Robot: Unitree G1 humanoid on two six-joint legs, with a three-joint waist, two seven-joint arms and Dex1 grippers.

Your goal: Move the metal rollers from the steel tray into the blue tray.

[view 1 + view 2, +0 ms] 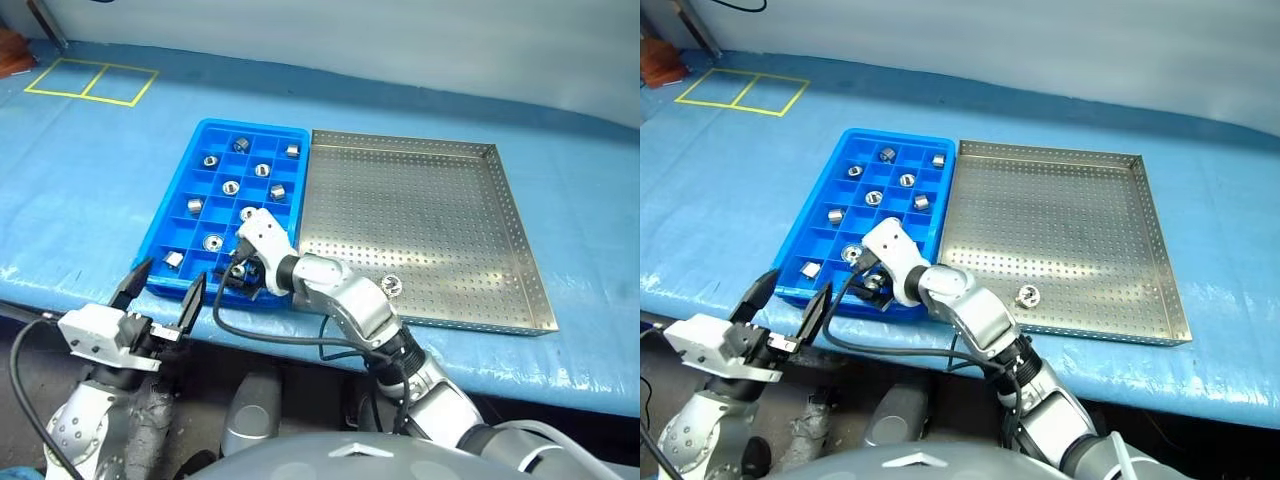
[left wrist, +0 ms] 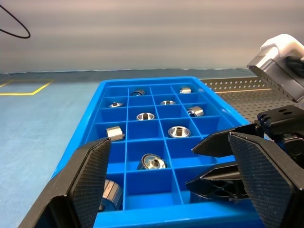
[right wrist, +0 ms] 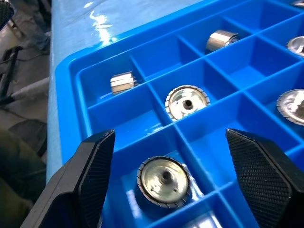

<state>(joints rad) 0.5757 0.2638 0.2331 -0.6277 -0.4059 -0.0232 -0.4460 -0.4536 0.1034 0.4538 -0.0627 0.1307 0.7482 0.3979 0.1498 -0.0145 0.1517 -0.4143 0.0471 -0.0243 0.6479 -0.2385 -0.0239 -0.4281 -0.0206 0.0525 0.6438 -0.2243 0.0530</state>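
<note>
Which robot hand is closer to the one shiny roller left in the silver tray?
The right gripper, over the blue tray's near cells, is closer to the roller. The left gripper hangs farther away, off the table's front edge.

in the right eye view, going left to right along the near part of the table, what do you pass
open left gripper with two black fingers → bright blue gridded plastic tray → open right gripper over the tray's near cells → lone shiny metal roller → far right rim of the perforated steel tray
</note>
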